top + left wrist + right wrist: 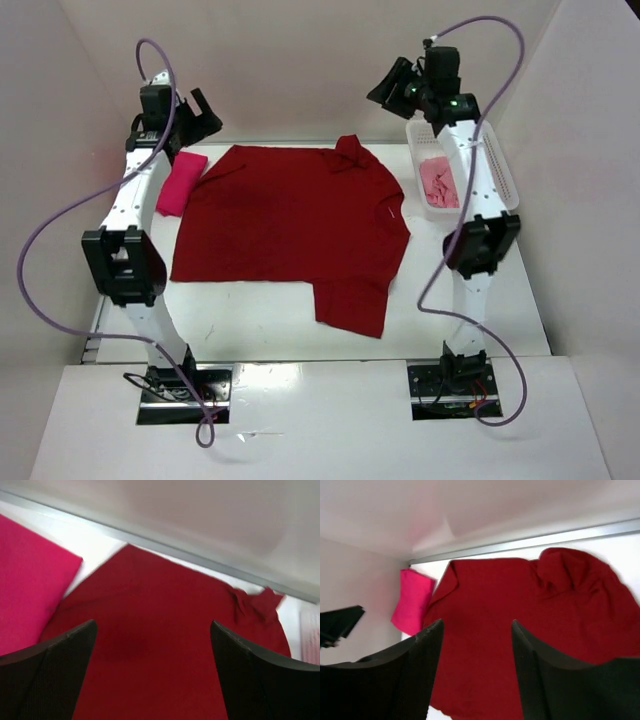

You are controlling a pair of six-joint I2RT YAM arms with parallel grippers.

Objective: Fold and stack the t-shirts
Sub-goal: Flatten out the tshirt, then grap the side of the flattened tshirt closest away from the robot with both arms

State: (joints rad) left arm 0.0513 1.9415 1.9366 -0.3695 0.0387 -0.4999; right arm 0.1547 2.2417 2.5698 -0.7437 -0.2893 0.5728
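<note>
White walls close in a white tabletop [250,322], and the work on it looks about a third done.

At the far left corner lies the bright pink shirt [183,183], folded into a neat narrow packet. I take it as finished and as the start of the stack. The left claw [153,624] hangs raised above that corner with its jaws wide apart and nothing between them.

Just beside the packet, with the edges close or touching, the dark red shirt [290,225] takes up the middle of the tabletop. It is spread out mostly flat. Part of it is bunched up at the far edge, and one flap reaches toward the near edge on the right side. I cannot tell whether a first fold has been made in it. It is nowhere near the compact shape of the pink one, so its folding is mostly or wholly left to do, and it has yet to go on the stack.

The right claw [477,622] is held high over the far right, also spread open and holding nothing, looking down on the red cloth.

Against the right edge stands a white basket [508,170] with the light pink shirt [438,183] crumpled inside. That one has not been started: it must come out, be laid flat, be folded and go on top.
</note>
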